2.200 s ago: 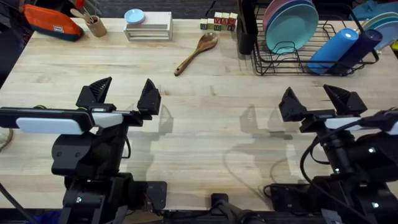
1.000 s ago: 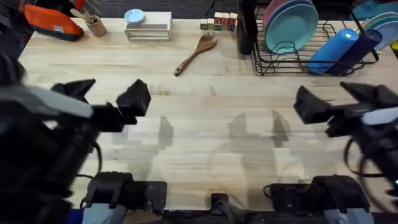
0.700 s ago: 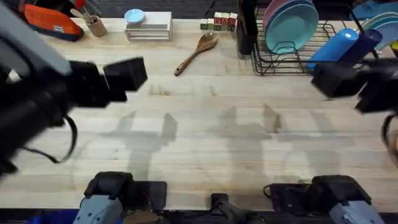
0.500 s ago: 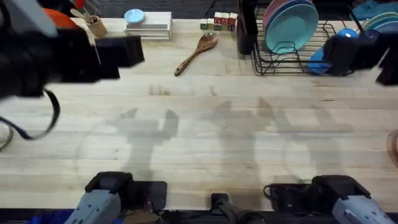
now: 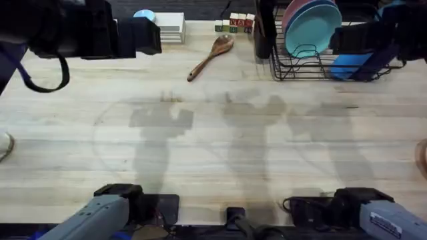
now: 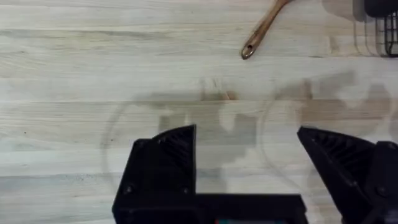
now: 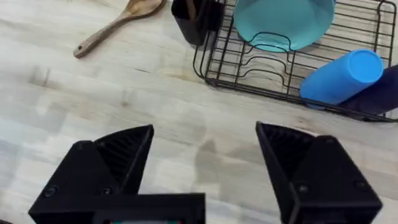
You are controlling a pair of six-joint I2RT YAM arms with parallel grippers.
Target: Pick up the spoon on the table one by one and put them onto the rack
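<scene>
The table [image 5: 220, 147] is stretching across the whole overhead view, its pale planks carrying the soft shadows of both arms around the middle.

The rack [image 5: 293, 67] is sitting at about one o'clock on the table, near the far edge. It is holding a teal plate [image 5: 313, 28] upright in its dividers with a pink plate [image 5: 293, 10] just behind it, and a blue cup [image 7: 339, 78] is lying tilted across its right end beside a darker one. A black holder [image 7: 196, 22] is hanging at the rack's left end.

The left gripper [image 6: 249, 168] is hovering high above the table at about ten o'clock in the overhead view, looking large and dark. Its fingers [image 6: 165, 165] are standing wide apart and are holding nothing, with bare wood between them.

The right gripper [image 7: 205, 168] is hovering at about two o'clock, over the rack's near side. Its fingers [image 7: 115, 158] are also spread wide and are gripping nothing.

The spoon [image 5: 210, 57] is lying flat on the table at about twelve o'clock, just left of the rack and apart from it. Its bowl is pointing toward one o'clock, near a row of small lettered blocks [image 5: 233, 24], and its handle is running down toward seven o'clock. Neither gripper is touching it.
</scene>
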